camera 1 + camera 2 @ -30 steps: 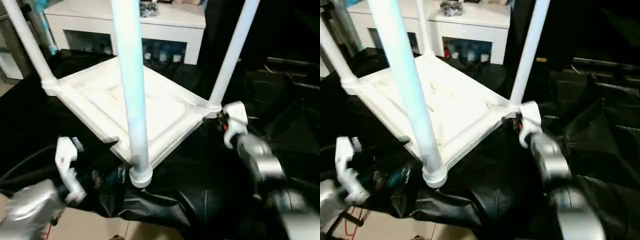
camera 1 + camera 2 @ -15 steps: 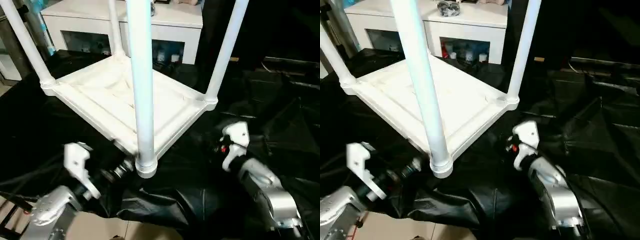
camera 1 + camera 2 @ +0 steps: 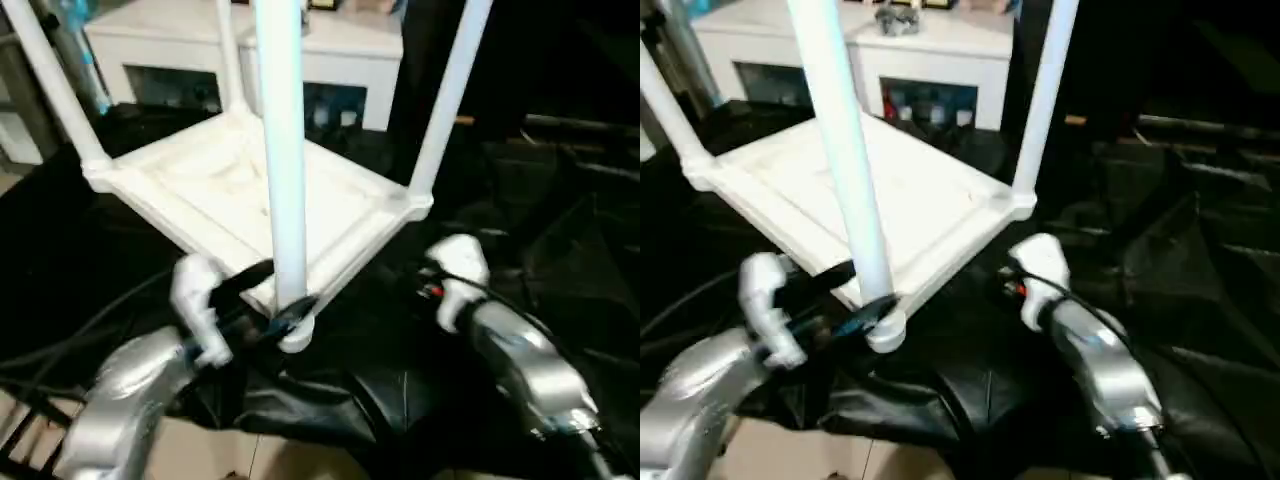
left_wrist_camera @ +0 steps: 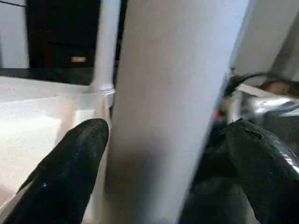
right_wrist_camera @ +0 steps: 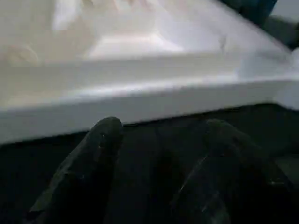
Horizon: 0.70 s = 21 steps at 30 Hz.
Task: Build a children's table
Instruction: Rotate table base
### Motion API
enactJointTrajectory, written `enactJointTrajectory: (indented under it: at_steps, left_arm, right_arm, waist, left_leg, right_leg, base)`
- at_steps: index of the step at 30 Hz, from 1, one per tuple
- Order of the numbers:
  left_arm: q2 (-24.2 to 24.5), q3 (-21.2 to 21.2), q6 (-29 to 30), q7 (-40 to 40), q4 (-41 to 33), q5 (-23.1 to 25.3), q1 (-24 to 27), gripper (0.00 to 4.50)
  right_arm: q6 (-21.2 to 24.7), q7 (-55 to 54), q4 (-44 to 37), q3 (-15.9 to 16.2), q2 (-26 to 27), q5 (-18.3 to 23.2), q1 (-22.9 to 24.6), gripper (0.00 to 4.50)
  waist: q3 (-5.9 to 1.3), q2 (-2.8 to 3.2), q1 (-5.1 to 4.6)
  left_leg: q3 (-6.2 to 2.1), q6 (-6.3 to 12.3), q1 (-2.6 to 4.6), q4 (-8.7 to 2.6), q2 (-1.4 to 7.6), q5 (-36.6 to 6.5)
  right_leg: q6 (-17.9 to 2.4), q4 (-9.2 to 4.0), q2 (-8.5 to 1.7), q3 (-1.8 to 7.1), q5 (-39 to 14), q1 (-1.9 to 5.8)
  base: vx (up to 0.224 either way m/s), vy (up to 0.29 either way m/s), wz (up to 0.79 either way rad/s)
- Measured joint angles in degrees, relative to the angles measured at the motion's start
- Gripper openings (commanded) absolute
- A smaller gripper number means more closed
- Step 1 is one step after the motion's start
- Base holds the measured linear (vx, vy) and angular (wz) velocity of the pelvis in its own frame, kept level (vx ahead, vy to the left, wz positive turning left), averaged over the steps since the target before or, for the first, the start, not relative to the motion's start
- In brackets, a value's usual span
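Children's table (image 3: 230, 190) upside down, white legs (image 3: 283, 150) upright

one white square tabletop (image 3: 220, 195) lies underside up on one black cloth (image 3: 420, 380). four white tubular legs stand in its corner sockets: the near leg (image 3: 282, 150), the right leg (image 3: 448, 100), the left leg (image 3: 50, 85) and the far leg (image 3: 228, 55). one white cabinet (image 3: 350, 45) stands behind. two grippers show, the left gripper (image 3: 262, 300) and the right gripper (image 5: 159, 140).
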Motion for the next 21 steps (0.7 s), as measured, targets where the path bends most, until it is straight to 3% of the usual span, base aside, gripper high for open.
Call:
enactJointTrajectory:
  at_steps: [3,10,18,21]
  left_arm:
    - [-1.76,-1.88,-0.03,-1.17,1.22,0.05,-2.97,4.45]
    - [-4.73,-6.2,-0.1,-2.97,3.63,0.53,-6.62,4.45]
    - [-11.06,-11.49,-3.41,-2.87,9.54,4.57,-10.46,4.45]
    - [-14.86,-13.31,-5.9,-1.08,14.96,6.88,-13.68,4.45]
  right_arm:
    - [-1.02,-0.7,5.88,1.99,0.9,-2.28,-4.19,3.12]
    - [-4.39,-1.6,16.74,1.78,2.51,-4.19,-9.26,3.12]
    - [-7.28,-2.42,21.53,-0.31,2.68,-4.29,-10.71,3.12]
    - [-8.38,-3.41,22.65,-0.96,2.52,-4.39,-10.74,3.12]
  waist:
    - [-0.02,0.03,0.03]
    - [-0.01,0.04,0.21]
    - [0.0,0.06,-0.42]
    - [0.02,0.41,-0.56]
  left_leg:
    - [0.0,-0.02,0.0,-0.02,0.01,0.01]
    - [0.07,-0.02,-0.04,0.01,0.05,0.03]
    - [0.11,-0.01,-0.04,0.09,0.08,0.03]
    - [0.11,-0.01,-0.03,0.15,0.07,0.03]
  right_leg:
    - [-0.15,0.02,0.0,0.0,0.2,0.0]
    - [-0.29,-0.02,0.02,0.02,0.23,0.0]
    - [-0.31,-0.1,0.02,0.05,0.21,0.02]
    - [-0.32,-0.08,0.0,0.05,0.23,0.05]
  base:
    - [0.0,0.0,0.0]
    - [0.0,0.0,0.0]
    - [0.0,0.0,0.0]
    - [0.0,0.0,0.0]
